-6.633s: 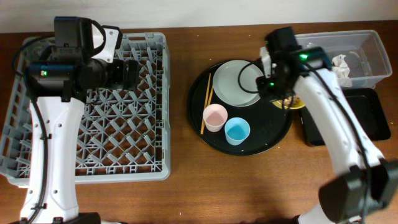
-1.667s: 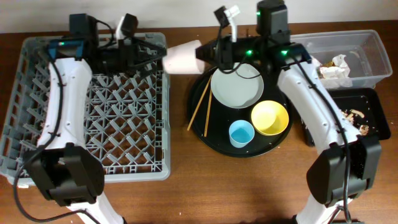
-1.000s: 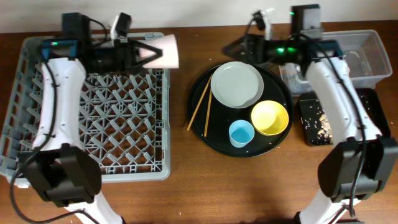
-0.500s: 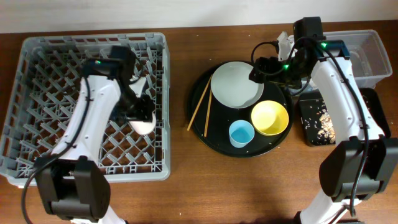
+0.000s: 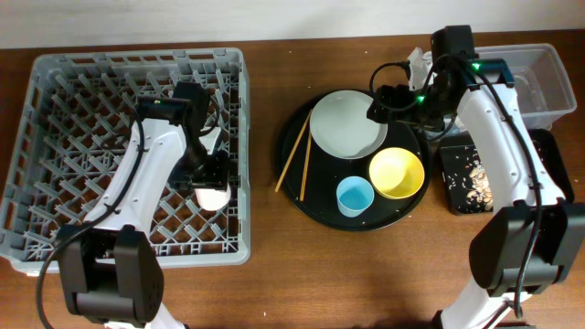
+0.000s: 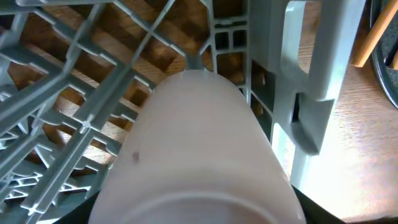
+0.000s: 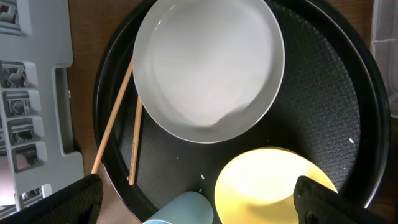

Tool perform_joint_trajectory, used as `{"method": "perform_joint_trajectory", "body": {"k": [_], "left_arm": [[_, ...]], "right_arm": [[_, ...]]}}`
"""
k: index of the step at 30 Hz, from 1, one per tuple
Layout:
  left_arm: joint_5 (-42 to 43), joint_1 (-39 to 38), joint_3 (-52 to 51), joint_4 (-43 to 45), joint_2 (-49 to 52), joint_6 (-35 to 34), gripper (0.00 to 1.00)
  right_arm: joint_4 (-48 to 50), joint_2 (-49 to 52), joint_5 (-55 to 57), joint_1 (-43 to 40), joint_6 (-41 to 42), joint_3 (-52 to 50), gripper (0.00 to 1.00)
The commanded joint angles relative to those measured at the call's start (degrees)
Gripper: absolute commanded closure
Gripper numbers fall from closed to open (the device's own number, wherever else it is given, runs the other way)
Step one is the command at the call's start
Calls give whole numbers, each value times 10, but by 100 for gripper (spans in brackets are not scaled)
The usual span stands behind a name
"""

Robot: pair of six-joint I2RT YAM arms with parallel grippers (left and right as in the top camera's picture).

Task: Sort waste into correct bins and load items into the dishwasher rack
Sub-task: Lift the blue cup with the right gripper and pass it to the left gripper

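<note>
The pink cup point(image 5: 212, 196) stands mouth-down among the pegs at the right side of the grey dishwasher rack point(image 5: 137, 57). My left gripper point(image 5: 208, 178) is shut on it. In the left wrist view the cup point(image 6: 193, 149) fills the space between the jaws of the left gripper point(image 6: 193, 214). My right gripper point(image 5: 379, 100) hangs open above the grey-green plate point(image 5: 347, 124), holding nothing. The right wrist view shows the plate point(image 7: 208, 68), yellow bowl point(image 7: 273, 186), blue cup point(image 7: 183, 210) and chopsticks point(image 7: 115, 118) below the right gripper point(image 7: 199, 202).
The round black tray point(image 5: 411, 206) carries the plate, the yellow bowl point(image 5: 397, 174), the blue cup point(image 5: 353, 196) and the chopsticks point(image 5: 292, 160). A clear tub point(image 5: 539, 82) stands at the back right. Beside it, the shallow black tray point(image 5: 466, 146) holds brown crumbs point(image 5: 471, 178).
My left arm brought the pink cup from the rack's far edge down into the rack, then shifted it slightly toward the front. My right arm swung back to above the plate.
</note>
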Motion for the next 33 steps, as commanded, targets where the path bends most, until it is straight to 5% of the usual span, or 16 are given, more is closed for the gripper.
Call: {"method": "perform_joint_trajectory", "body": {"k": [1, 2, 3, 8, 11, 15, 21, 25, 29, 31, 33], "left_arm": [[-8, -1, 3, -5, -4, -4, 19], [-8, -1, 7, -7, -4, -4, 4], [-8, -1, 21, -16, -4, -4, 1], [2, -3, 219, -97, -4, -2, 1], [73, -33, 242, -76, -3, 23, 5], [74, -48, 242, -24, -3, -12, 4], [71, -44, 242, -6, -3, -12, 4], [72, -44, 242, -2, -3, -12, 4], [72, -44, 242, 0, -3, -12, 4], [89, -41, 242, 2, -3, -23, 4], [192, -15, 242, 9, -4, -23, 4]], "right_arm": [[-2, -7, 12, 4, -2, 3, 2], [-3, -7, 12, 4, -2, 3, 2], [-2, -7, 11, 4, -2, 3, 2], [-5, -7, 11, 4, -2, 3, 2], [-46, -7, 10, 4, -8, 3, 1], [-149, -7, 48, 62, -17, -29, 37], [-98, -7, 107, 120, 15, -159, 55], [-68, -8, 107, 120, 16, -173, 91], [-59, -8, 104, 120, 15, -173, 96], [-59, -16, 14, 111, -12, -154, 96], [-56, -40, -141, 76, -61, -115, 96]]}}
